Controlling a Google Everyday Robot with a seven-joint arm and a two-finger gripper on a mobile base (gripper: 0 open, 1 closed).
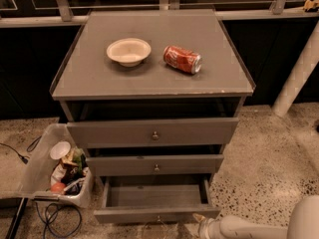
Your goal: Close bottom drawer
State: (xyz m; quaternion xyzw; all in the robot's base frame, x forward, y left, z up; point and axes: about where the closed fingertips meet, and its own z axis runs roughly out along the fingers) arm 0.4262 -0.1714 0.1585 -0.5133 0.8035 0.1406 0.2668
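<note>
Bottom drawer (149, 214) stands open, tool (202, 226) just beside its front panel.

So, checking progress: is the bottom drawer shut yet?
Open: the bottom drawer is pulled out, its empty inside showing. The gripper sits by its front's right end.

White bowl (128, 51) beside red soda can (182, 59) on its side, clear bin (39, 159) of rubbish, black cable (56, 219)
</note>
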